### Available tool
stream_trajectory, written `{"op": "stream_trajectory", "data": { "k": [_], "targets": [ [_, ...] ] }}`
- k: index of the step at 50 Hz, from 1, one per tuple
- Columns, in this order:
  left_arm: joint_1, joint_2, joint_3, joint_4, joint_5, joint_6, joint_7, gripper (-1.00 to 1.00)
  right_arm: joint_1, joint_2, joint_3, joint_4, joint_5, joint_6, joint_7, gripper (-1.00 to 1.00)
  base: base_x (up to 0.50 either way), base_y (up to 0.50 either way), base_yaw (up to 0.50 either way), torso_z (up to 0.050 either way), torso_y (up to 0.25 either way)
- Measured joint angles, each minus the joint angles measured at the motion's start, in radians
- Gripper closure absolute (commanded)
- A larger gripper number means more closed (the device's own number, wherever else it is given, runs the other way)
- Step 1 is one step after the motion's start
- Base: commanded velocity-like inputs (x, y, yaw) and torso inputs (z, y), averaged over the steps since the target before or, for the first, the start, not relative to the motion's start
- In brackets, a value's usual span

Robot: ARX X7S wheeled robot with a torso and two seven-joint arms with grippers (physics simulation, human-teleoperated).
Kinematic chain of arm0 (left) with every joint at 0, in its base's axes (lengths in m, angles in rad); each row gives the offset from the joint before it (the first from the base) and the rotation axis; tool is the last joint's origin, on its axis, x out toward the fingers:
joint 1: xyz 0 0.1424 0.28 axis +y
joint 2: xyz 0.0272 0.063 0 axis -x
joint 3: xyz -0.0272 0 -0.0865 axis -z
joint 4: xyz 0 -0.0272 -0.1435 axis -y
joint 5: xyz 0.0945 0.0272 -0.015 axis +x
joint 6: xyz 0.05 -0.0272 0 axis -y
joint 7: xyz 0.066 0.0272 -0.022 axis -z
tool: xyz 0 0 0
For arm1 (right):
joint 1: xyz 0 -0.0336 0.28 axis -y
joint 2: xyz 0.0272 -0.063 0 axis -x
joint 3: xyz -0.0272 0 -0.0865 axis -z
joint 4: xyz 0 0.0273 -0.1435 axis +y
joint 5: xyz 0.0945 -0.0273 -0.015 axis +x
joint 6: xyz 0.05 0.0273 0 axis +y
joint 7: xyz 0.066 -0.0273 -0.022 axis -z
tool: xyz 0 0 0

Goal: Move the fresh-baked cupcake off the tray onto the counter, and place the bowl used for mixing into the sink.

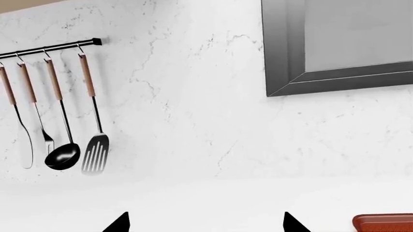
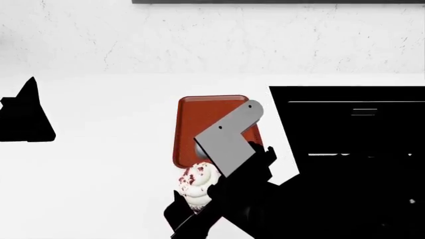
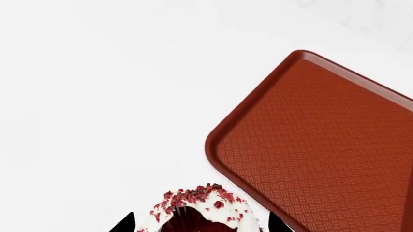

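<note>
The cupcake (image 2: 198,185), white frosting with red crumbs, is off the tray (image 2: 209,112), just in front of its near edge over the white counter (image 2: 99,164). In the right wrist view the cupcake (image 3: 200,203) sits tipped between the fingertips of my right gripper (image 3: 201,223), which is shut on it, beside the tray (image 3: 322,145) corner. My left gripper (image 1: 206,223) is open and holds nothing, pointing at the back wall far to the left. The black sink (image 2: 345,119) lies right of the tray. The bowl is out of view.
A rail with several hanging utensils (image 1: 65,111) is on the marble wall. A grey framed panel (image 1: 335,48) hangs above the counter. A tray corner (image 1: 384,222) shows in the left wrist view. My right arm (image 2: 232,139) covers the tray's near part.
</note>
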Motion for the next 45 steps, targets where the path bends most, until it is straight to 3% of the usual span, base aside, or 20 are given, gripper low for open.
{"op": "stream_trajectory", "data": {
  "k": [6, 7, 45],
  "targets": [
    [0.002, 0.000, -0.002, -0.001, 0.002, 0.000, 0.002, -1.00, -0.006, -0.002, 0.002, 0.006, -0.010, -0.001, -0.007, 1.00, 0.00, 0.00, 0.00, 0.000, 0.000],
    [0.003, 0.001, -0.002, 0.000, 0.002, 0.000, 0.002, -1.00, -0.006, -0.003, 0.002, 0.006, -0.011, 0.000, -0.007, -1.00, 0.00, 0.00, 0.00, 0.000, 0.000],
    [0.048, 0.006, -0.044, 0.003, 0.011, -0.001, 0.014, -1.00, 0.047, 0.014, 0.028, -0.035, 0.032, 0.023, -0.004, -1.00, 0.00, 0.00, 0.00, 0.000, 0.000]
  ]
}}
